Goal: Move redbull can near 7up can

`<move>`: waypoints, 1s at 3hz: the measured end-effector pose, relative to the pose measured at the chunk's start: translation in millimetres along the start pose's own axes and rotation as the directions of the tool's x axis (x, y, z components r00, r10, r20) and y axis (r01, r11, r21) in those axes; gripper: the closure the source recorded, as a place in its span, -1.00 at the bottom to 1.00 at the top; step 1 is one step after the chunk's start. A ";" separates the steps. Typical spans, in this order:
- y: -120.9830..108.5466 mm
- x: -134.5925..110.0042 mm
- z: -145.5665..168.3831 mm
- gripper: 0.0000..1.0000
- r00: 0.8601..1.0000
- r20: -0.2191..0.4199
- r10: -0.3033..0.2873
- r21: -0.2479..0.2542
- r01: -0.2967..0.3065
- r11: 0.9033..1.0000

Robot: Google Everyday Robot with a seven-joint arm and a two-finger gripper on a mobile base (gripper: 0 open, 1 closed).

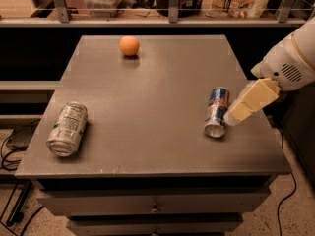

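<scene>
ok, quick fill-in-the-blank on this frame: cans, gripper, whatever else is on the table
1. The redbull can lies on its ____ near the table's picture-right edge.
2. The 7up can lies near the table's front ____ corner in the picture.
3. The gripper is close beside the ____ can, on its picture-right.
4. The round thing near the far edge is ____ in colour.
Missing words: side; left; redbull; orange.

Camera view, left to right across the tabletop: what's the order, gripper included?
7up can, on its side → orange ball, farther back → redbull can, on its side → gripper, close by the redbull can's right side.
</scene>
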State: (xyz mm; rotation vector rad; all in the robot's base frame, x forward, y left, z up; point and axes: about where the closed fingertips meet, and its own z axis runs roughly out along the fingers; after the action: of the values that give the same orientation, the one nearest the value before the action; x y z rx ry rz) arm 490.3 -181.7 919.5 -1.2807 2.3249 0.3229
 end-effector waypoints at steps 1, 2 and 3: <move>1.4 -5.8 23.0 -1.00 0.989 -0.014 0.149 -0.015 -0.149 0.989; 2.6 -7.5 25.5 -1.00 0.968 -0.018 0.250 -0.014 -0.251 0.968; -2.7 -0.2 45.1 -1.00 0.964 -0.068 0.258 -0.001 -0.259 0.966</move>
State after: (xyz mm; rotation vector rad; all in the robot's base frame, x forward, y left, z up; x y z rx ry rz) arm 505.5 -164.3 880.7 -1.0054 2.5553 0.3812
